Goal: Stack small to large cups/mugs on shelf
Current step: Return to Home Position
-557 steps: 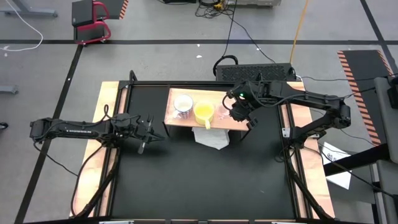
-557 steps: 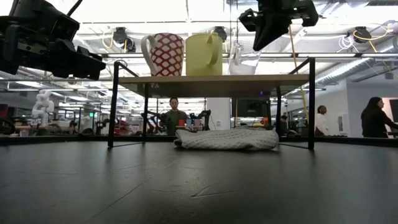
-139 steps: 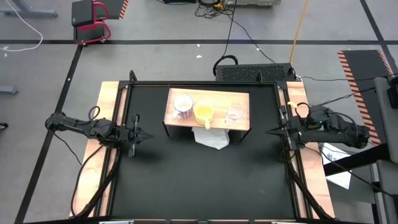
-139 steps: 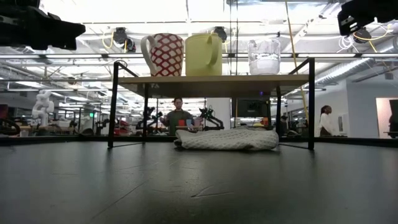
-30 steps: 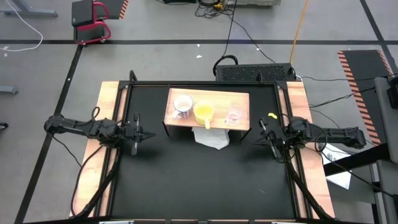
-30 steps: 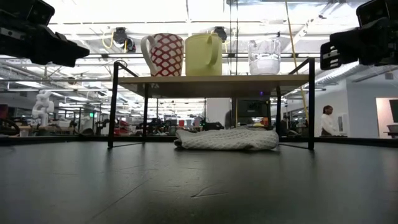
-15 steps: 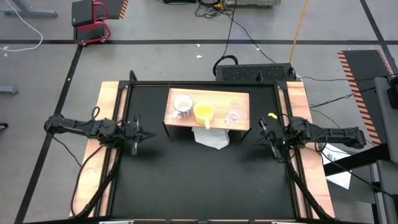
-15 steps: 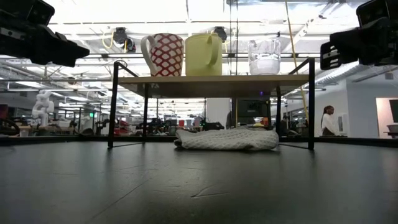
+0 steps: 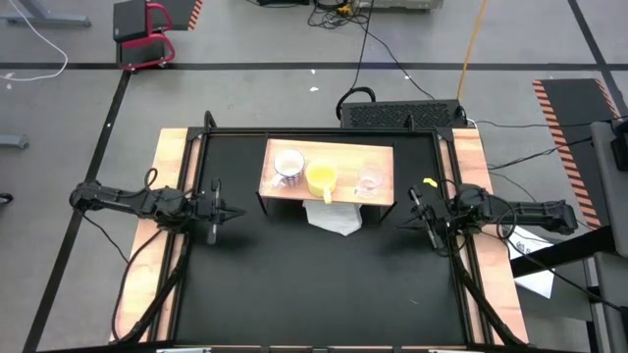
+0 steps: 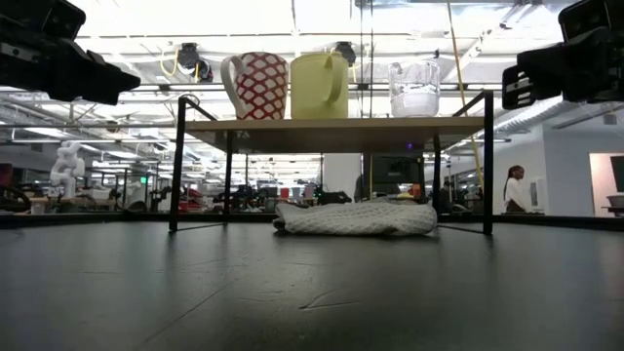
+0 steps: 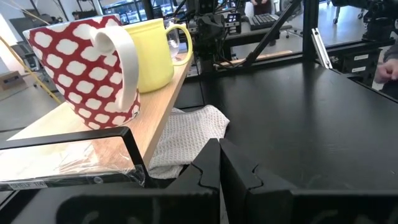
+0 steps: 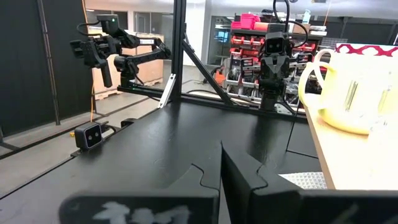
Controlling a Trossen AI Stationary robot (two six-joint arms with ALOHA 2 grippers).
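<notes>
Far-mid on desk stands shelf; its top is taken L to R by red-and-white mug, yellow mug close beside it and glass cup set apart, so room up there = gap btw yellow mug and glass cup, plus bare strip along far edge. Below, white cloth fills the middle and pokes out the near side, w/ frame legs at the corners. Near half of desk is open black surface; left jaws and right jaws, both pressed together, hang off shelf's L and R ends w/ open lanes btw.
</notes>
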